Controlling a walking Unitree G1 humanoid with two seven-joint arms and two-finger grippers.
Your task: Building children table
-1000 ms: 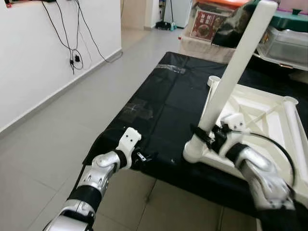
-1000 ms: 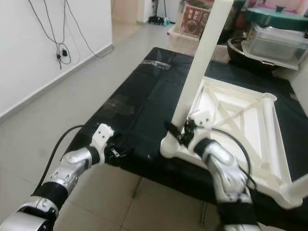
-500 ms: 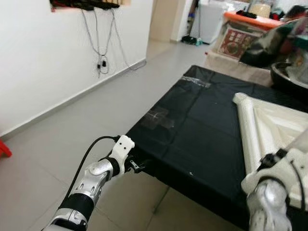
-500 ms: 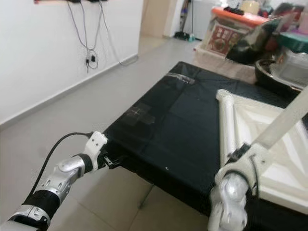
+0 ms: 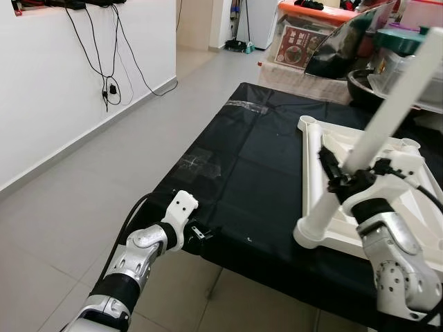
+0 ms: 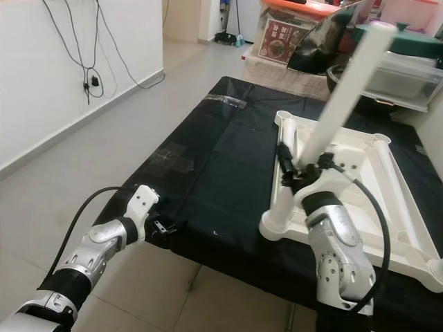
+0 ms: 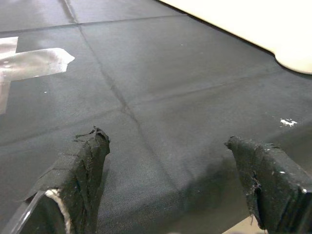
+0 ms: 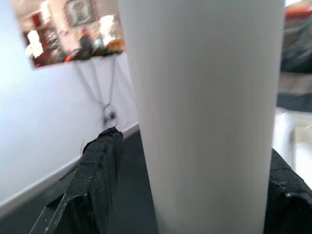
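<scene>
From the head camera's left eye, a low platform covered in black cloth [image 5: 256, 159] stands on a grey tiled floor, and an upturned white table top [image 5: 387, 200] lies on its right part, ribbed underside up. A white table leg [image 5: 374, 138] rises tilted from the near left corner of that top, its foot seated in the corner socket, and the right gripper [image 5: 337, 181] is open around it low on the shaft. The left gripper [image 5: 201, 234] sits at the near edge of the cloth, well apart from the table top. In the right eye view, cables [image 6: 86, 52] hang down a white wall on the left, and boxes and a lidded container [image 6: 408, 66] crowd the far side. The left wrist view looks along two spread black fingers [image 7: 83, 165] over the cloth, nothing between them, with a strip of tape [image 7: 29, 63] on the fabric. In the right wrist view the leg stands between the open fingers, with a clear gap between it and the left one.
</scene>
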